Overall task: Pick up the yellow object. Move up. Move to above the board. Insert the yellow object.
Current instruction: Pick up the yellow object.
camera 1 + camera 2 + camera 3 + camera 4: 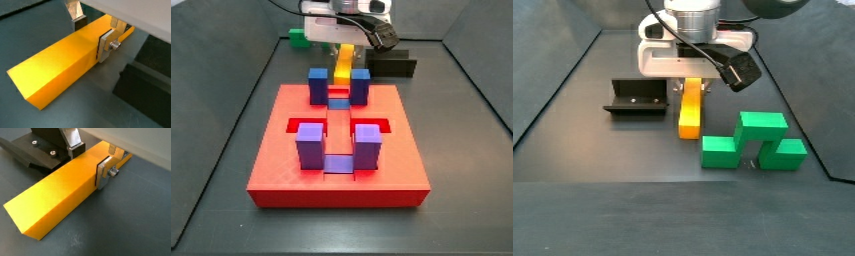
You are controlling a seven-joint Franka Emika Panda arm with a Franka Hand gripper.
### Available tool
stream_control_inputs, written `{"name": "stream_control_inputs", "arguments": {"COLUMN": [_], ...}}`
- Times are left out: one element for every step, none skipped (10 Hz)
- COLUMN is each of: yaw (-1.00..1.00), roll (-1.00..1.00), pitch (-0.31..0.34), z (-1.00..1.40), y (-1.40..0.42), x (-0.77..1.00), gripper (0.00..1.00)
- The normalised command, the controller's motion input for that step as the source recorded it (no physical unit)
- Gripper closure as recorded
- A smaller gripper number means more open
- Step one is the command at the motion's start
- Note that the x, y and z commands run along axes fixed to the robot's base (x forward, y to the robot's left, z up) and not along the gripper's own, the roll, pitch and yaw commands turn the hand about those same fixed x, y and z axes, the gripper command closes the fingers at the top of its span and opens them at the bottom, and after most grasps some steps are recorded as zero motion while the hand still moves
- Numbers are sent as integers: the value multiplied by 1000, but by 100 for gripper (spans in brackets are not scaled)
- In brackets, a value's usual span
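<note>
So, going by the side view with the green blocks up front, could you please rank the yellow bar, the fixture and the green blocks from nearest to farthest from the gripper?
1. Yellow bar: between the jaws of the gripper, reaching toward the camera.
2. Fixture: just beside the bar, on the floor.
3. Green blocks: on the bar's opposite side, closest to the camera.

I have the gripper [691, 84] down on the yellow object [690, 110], a finger [105, 46] on each long side. To one flank the fixture [636, 97] sits near, with a strip of bare floor between. On the other flank the green blocks [751, 142] stand clear of the bar's far end, with bare floor between. Over the board [338, 150], the lane between the blue and purple posts [337, 143] looks open.
</note>
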Motion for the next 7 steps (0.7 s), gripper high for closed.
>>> {"name": "stream_control_inputs", "arguments": {"yaw": [0,0,0,0,0,0,0], "roll": [0,0,0,0,0,0,0], "pitch": [0,0,0,0,0,0,0], "z": [0,0,0,0,0,0,0], "y": [0,0,0,0,0,0,0], "x": [0,0,0,0,0,0,0], "gripper": [100,100,100,100,100,100,100]}}
